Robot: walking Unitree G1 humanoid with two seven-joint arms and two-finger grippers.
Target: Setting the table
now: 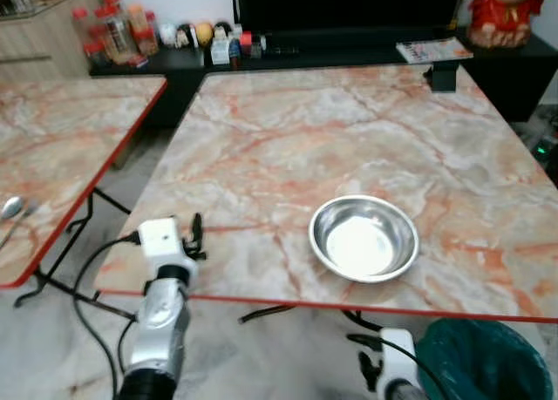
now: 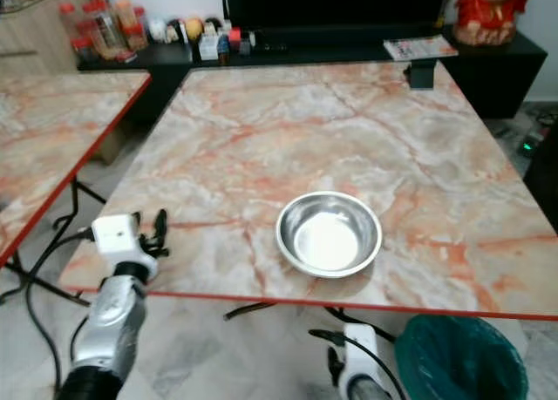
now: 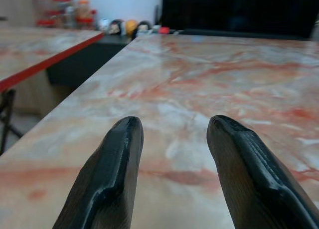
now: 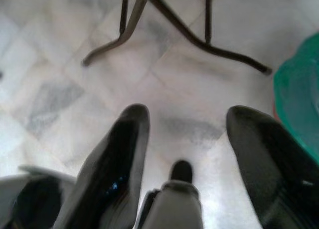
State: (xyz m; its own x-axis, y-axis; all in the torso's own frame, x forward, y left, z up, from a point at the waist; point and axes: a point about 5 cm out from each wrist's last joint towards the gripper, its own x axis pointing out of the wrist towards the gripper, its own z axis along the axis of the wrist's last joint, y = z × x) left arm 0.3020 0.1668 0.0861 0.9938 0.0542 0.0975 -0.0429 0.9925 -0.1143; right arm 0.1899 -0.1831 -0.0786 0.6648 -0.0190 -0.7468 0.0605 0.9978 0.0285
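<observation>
Left eye view: steel bowl (image 1: pixel 364 238) sat on the marble table (image 1: pixel 349 130), near its front edge, empty. Left gripper (image 1: pixel 196 236) hovered over the table's front-left corner, well apart from the bowl. Right gripper (image 1: pixel 370 365) hung below the table edge, beside a green bin (image 1: pixel 484 361). A spoon (image 1: pixel 10 210) lay on the second table (image 1: pixel 52 147), across the gap from the bowl.

Left wrist view: left fingers (image 3: pixel 107 179) were spread wide, holding nothing, table surface beneath.

Right wrist view: right fingers (image 4: pixel 117 164) were parted, empty, pointing at the floor (image 4: pixel 65 89).

Judgement: the next piece probably had to come from the second table; approach it low and level, and close on it squarely.
</observation>
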